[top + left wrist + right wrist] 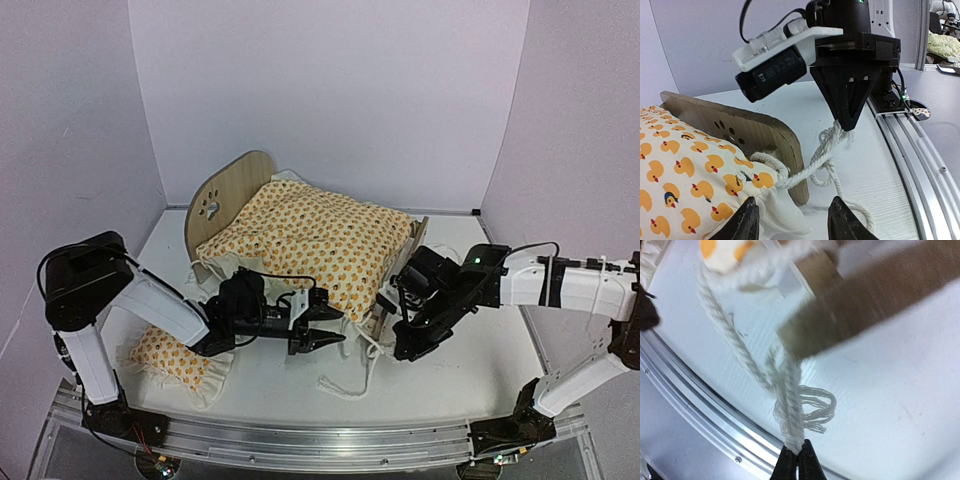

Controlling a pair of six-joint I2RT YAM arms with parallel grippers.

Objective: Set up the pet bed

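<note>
Pale panels (330,90) wall a white worktop (450,375), and the bed (228,192) is set at its middle. Over the bed a duck-print blanket (320,235) is spread, so the mattress is hidden. A matching pillow (170,358) is kept off the bed, by its near-left side, not yet placed. At the bed's near corner the left tool (335,330) is held apart, the blanket's ruffle (785,212) loose between its fingers (747,222). Beside the bed's footboard (740,132) the right tool (799,454) is clamped on the blanket's cord (790,412), probably to draw it clear.
</note>
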